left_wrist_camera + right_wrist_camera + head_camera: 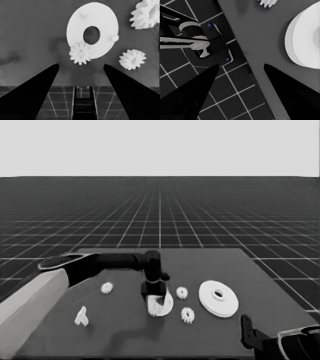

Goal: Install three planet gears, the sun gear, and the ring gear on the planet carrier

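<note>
White on the dark table point(125, 330), the smaller round part point(161, 304) lies at centre with the left gripper point(155, 292) right over it, fingers spread and holding nothing — one gear point(80, 53) already sits on a peg at the part's rim. Two loose gears point(182, 292) point(187, 315) lie just beside the part at about 2 and 4 o'clock, a third point(107, 288) farther off at 10. The left arm is far nearer them than the parked right gripper point(247, 332), likewise open, at the lower right corner beyond the larger round part point(218, 298).

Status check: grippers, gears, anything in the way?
Left gripper open over smaller round part, one gear seated. Right gripper parked, open. Pegs unobstructed.
</note>
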`<state>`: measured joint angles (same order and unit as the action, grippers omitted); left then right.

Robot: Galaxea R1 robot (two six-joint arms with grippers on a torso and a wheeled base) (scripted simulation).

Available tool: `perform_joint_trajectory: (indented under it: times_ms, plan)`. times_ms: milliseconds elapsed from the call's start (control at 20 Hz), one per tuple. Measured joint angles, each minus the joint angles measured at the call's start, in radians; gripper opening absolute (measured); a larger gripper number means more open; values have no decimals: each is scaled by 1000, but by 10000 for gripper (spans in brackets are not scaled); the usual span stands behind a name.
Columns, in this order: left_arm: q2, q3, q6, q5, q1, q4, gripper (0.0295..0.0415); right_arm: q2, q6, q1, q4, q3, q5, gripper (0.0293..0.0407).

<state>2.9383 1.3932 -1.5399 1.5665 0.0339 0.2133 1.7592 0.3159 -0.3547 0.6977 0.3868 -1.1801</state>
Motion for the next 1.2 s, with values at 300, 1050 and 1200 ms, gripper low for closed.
perform_joint_trajectory:
  times_ms: [300,1050,1200]
  plan:
    - [-1,-5,-4,0,-20,-22,385,0,0,0,0,0,0,385]
    - [-373,551,905,-251,100,-34,385,0,0,0,0,0,0,385]
    - [-366,567,911,-260,108,-30,385,0,0,0,0,0,0,385]
